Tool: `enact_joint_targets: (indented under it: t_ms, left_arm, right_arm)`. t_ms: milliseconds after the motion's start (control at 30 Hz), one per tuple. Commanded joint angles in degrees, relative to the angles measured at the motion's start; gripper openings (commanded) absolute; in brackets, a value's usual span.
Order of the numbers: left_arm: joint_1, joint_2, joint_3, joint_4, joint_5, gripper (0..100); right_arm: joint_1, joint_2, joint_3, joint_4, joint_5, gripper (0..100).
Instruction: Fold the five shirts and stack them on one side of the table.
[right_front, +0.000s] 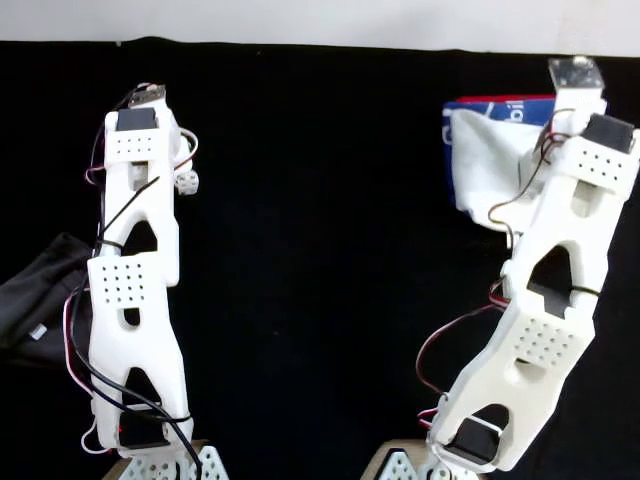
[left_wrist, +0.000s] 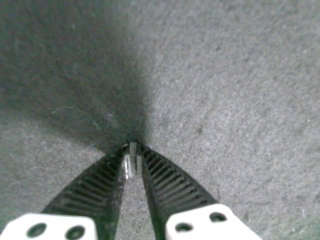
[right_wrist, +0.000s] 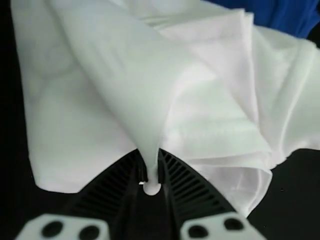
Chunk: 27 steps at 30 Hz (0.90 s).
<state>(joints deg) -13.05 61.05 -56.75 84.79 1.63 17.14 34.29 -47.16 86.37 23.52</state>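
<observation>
The bench (right_front: 320, 200), covered in black cloth, carries everything. A loose, bunched white cotton shirt (right_wrist: 150, 100) lies just in front of the right hand (right_wrist: 151, 175). It rests partly on a blue folded garment (right_wrist: 285, 15) that shows beyond it. A dark crumpled garment (right_front: 40, 290) lies well apart from the left hand (left_wrist: 132, 157), out past the side of its arm.

The right hand is closed on a raised fold of the white shirt. The left hand is closed with nothing in it, low over bare bench cloth.

The step seems to be folding the white shirt. To do it well, I think the pinch must stay firm, the fold should travel straight so the edges meet, and the blue garment should not be dragged.

Some white lettering (right_front: 513, 108) shows on the blue garment, partly covered, and I leave it unread.
</observation>
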Motion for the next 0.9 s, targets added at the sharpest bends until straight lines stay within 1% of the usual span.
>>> enact_joint_targets:
  t_ms: [0,100,300,400,467,500,633,667,767,867]
  left_arm:
    - [0.40,0.13,-0.13,-1.05,0.44,2]
    - [0.40,0.13,-0.13,-1.05,0.44,2]
    - [0.40,0.13,-0.13,-1.05,0.44,2]
    - [0.40,0.13,-0.13,-1.05,0.44,2]
    - [0.40,0.13,-0.13,-1.05,0.44,2]
    - [0.40,0.13,-0.13,-1.05,0.44,2]
    - [0.40,0.13,-0.13,-1.05,0.44,2]
    - [0.40,0.13,-0.13,-1.05,0.44,2]
    - [0.40,0.13,-0.13,-1.05,0.44,2]
    - [0.57,0.13,-0.13,-1.05,0.44,2]
  right_arm:
    - [0.66,-3.74,-6.81,0.48,-0.53,0.5]
    - [0.92,-3.56,-8.66,-2.95,-0.53,0.5]
    - [1.45,-2.24,-8.40,-19.74,-0.53,0.6]
    - [1.54,0.66,-8.75,-24.04,-0.53,0.9]
    - [1.54,2.77,-8.84,-24.66,-0.53,1.5]
    - [1.63,3.74,-8.84,-24.57,-0.53,3.6]
    - [3.21,5.93,-8.92,-24.48,-0.79,19.3]
    - [3.65,5.93,-8.92,-24.48,-0.79,21.5]
    - [4.88,5.76,-9.54,-24.75,-0.88,20.1]
    - [6.11,5.93,-14.37,-24.66,-0.97,17.6]
